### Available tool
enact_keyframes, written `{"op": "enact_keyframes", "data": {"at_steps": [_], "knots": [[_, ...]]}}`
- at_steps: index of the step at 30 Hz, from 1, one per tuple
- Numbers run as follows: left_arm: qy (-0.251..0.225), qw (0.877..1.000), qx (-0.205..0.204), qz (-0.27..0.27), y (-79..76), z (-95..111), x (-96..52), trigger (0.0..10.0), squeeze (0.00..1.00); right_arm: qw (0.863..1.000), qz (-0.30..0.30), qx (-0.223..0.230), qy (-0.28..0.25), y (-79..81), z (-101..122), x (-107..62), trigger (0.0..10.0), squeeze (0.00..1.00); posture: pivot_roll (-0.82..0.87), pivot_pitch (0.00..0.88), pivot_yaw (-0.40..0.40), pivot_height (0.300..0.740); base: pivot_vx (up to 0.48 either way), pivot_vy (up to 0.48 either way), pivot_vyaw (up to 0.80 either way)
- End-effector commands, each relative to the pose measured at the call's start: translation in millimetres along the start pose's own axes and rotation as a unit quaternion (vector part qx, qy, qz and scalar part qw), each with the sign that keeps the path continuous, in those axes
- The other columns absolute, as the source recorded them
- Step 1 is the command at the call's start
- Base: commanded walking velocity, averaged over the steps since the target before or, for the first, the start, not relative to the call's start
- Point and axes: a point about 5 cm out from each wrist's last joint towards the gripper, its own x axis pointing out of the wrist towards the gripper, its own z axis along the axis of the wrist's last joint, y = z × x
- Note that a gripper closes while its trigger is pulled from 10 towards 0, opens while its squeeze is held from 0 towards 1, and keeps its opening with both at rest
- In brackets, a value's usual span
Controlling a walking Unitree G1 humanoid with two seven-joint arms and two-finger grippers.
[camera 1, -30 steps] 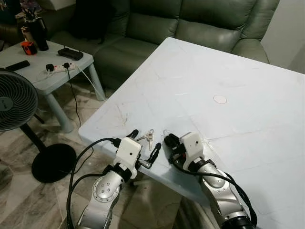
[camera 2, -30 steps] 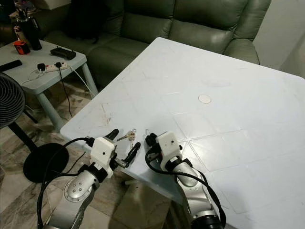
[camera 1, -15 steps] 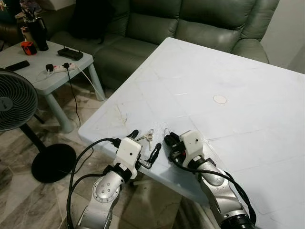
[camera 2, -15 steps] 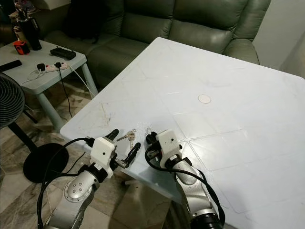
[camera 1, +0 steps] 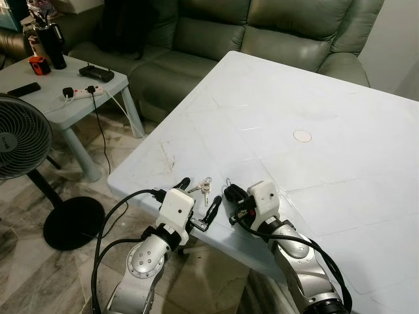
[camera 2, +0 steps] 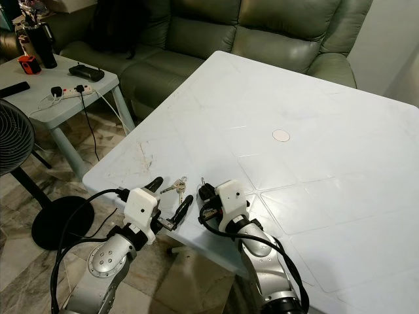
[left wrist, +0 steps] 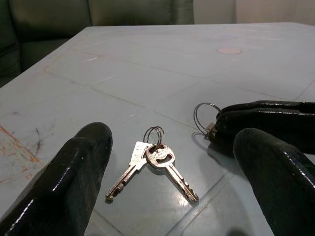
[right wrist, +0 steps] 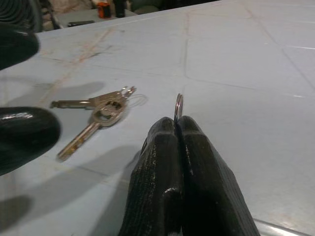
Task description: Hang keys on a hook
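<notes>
Two keys on a small ring lie flat on the pale blue table, near its front left corner. My left gripper is open at the table's edge, one black finger on each side of the keys and not touching them. In the left wrist view the keys lie between its fingers. Just right of the keys, my right gripper rests on the table, shut on a thin wire ring that stands upright at its fingertips.
A green sofa stands behind the table. To the left, a small side table carries a power strip, remotes and a bottle. A floor fan stands at the far left. A round mark is on the table top.
My right gripper has edged slightly nearer the keys with the wire ring in it. The keys and my left gripper have stayed put.
</notes>
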Motion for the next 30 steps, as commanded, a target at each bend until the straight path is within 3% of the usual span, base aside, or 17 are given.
{"op": "enact_keyframes", "data": {"at_steps": [1,7,8,9,10,11,12,13,21,22,23,30], "knots": [[0.001,1.0,0.002,0.003,-0.2,1.0,-1.0,10.0,0.0,1.0,-0.014,-0.005,0.009,-3.1,-1.3,-0.3,0.0,0.0,0.03,0.109,-0.034,0.74,0.0,0.0,0.0],[0.001,1.0,-0.001,0.005,0.1,1.3,-0.8,10.0,0.0,1.0,-0.022,0.0,-0.003,-6.0,1.1,-1.0,0.0,0.0,0.03,0.112,-0.035,0.74,0.0,0.0,0.0],[0.001,1.0,0.0,0.005,0.2,1.6,-0.7,10.0,0.0,1.0,-0.029,0.003,0.006,-7.2,-0.2,-0.4,3.2,0.0,0.03,0.112,-0.035,0.74,0.0,0.0,0.0],[0.001,1.0,0.0,0.005,0.3,1.5,-0.7,10.0,0.0,1.0,-0.026,0.005,0.008,-6.8,-0.8,0.1,3.2,0.0,0.03,0.112,-0.035,0.74,0.0,0.0,0.0],[0.001,1.0,0.0,0.005,0.4,1.5,-0.7,10.0,0.0,1.0,-0.024,0.005,0.01,-6.4,-1.4,0.4,6.6,0.07,0.03,0.111,-0.035,0.74,0.0,0.0,0.0],[0.001,1.0,0.0,0.005,0.6,1.6,-0.8,10.0,0.0,0.999,-0.026,0.004,0.021,-6.4,-3.6,0.7,10.0,0.08,0.03,0.111,-0.035,0.74,0.0,0.0,0.0],[0.001,1.0,0.0,0.005,0.6,1.6,-0.8,10.0,0.0,0.999,-0.026,0.004,0.021,-6.4,-3.6,0.7,10.0,0.08,0.03,0.111,-0.035,0.74,0.0,0.0,0.0],[0.001,1.0,0.0,0.005,0.6,1.5,-0.8,10.0,0.0,0.999,-0.027,0.004,0.017,-6.7,-3.6,0.2,10.0,0.0,0.04,0.11,-0.035,0.74,0.0,0.0,0.0],[0.002,1.0,-0.001,0.002,-0.4,1.7,-1.1,10.0,0.0,0.999,-0.027,0.01,0.015,-8.9,-4.6,-2.0,10.0,0.0,0.04,0.11,-0.035,0.74,0.0,0.0,0.0],[0.001,1.0,-0.001,0.002,-0.4,1.7,-1.0,10.0,0.0,0.999,-0.03,0.017,0.002,-9.7,-2.1,-2.9,1.2,0.0,0.04,0.11,-0.035,0.74,0.0,0.0,0.0],[0.001,1.0,-0.001,0.002,-0.4,1.8,-1.0,10.0,0.0,0.999,-0.032,0.02,-0.007,-10.4,-0.3,-3.5,0.0,0.0,0.04,0.11,-0.035,0.74,0.0,0.0,0.0],[0.0,1.0,-0.001,0.0,-1.0,1.8,0.3,10.0,0.0,0.992,-0.054,0.092,-0.068,-21.9,17.5,-3.2,0.0,0.0,0.03,0.097,-0.033,0.74,0.0,0.0,0.0]]}}
